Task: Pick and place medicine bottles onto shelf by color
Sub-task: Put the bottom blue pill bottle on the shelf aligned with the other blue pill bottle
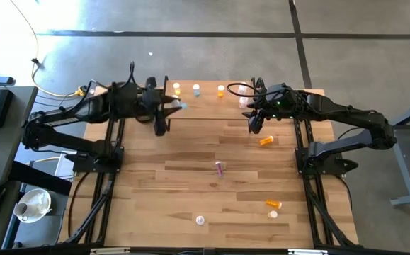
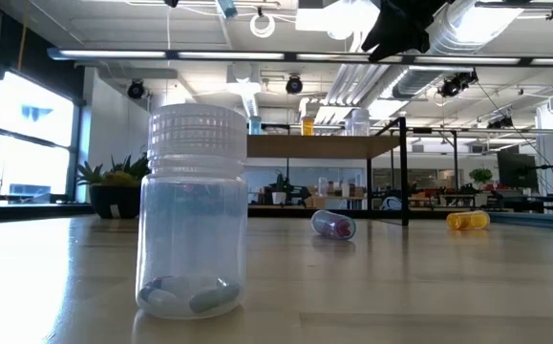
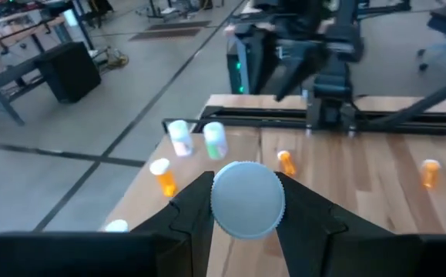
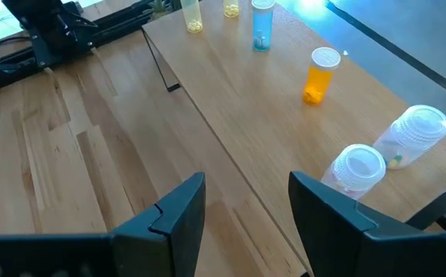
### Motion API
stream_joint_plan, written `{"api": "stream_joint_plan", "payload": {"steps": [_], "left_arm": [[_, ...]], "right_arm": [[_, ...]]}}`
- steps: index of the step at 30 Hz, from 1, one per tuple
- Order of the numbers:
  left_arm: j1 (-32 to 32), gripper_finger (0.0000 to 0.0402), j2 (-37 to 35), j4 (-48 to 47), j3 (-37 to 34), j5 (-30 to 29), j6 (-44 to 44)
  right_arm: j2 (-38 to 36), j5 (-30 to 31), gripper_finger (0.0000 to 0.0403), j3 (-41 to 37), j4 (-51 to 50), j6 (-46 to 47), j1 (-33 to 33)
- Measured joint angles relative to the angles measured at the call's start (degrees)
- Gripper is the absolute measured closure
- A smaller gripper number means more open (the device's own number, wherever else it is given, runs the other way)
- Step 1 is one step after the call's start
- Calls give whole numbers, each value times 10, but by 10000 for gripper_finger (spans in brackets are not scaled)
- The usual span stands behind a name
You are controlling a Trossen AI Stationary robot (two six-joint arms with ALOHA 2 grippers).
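I count six bottles standing on the one shelf (image 1: pixel 205 101) at twelve o'clock: two yellow bottles (image 4: pixel 192 15), one pale blue bottle (image 4: pixel 262 27), one orange bottle (image 4: pixel 320 75) and two pinkish-white bottles (image 4: pixel 357 171). A seventh, the pale held bottle (image 3: pixel 247 204), sits in my left gripper (image 3: pixel 246 187). Five more are loose on the table (image 1: pixel 148 191): two lying orange bottles (image 1: pixel 267 141) at three and five o'clock, one lying pinkish bottle (image 1: pixel 219 168) mid-table, one clear upright bottle (image 1: pixel 200 220) at six o'clock, and one white-capped upright bottle at five o'clock. That makes twelve.

Left tool (image 3: pixel 244 223) clamped on bottle cap, arm extended toward 12 o'clock. Right tool (image 4: pixel 246 204) fingers spread, empty, arm at 1 o'clock.
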Motion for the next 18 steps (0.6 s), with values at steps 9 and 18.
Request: {"api": "stream_joint_plan", "payload": {"steps": [9,18], "left_arm": [[64,291,114,-59,90,28,19],[102,291,229,-164,190,57,25]], "right_arm": [[0,0,224,0,0,11,0],[0,0,224,0,-5,10,0]]}}
